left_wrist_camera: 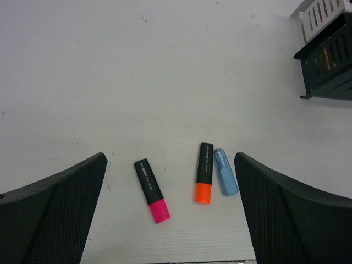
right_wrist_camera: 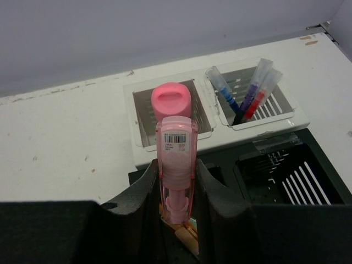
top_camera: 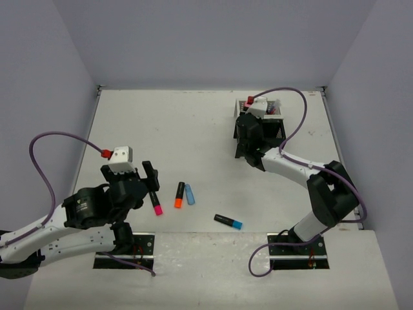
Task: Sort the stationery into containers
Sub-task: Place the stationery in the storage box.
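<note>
My right gripper (right_wrist_camera: 176, 184) is clamped mid-barrel on the translucent pink plastic glue stick (right_wrist_camera: 176, 146), above the black mesh four-compartment organizer (right_wrist_camera: 220, 144). The stick looks light, rigid and slick, so I judge it could slip. The compartment rims sit close together, and thin blue and red pens (right_wrist_camera: 247, 96) crowd one pale compartment. My left gripper (left_wrist_camera: 169, 165) gapes wide over the stubby pink-capped black highlighter (left_wrist_camera: 150, 190) on the open white bench (left_wrist_camera: 165, 66).

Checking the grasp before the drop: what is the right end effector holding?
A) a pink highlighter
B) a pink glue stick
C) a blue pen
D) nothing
B: the right wrist view shows the glue stick clamped upright in the right end effector, just above the organizer.
</note>
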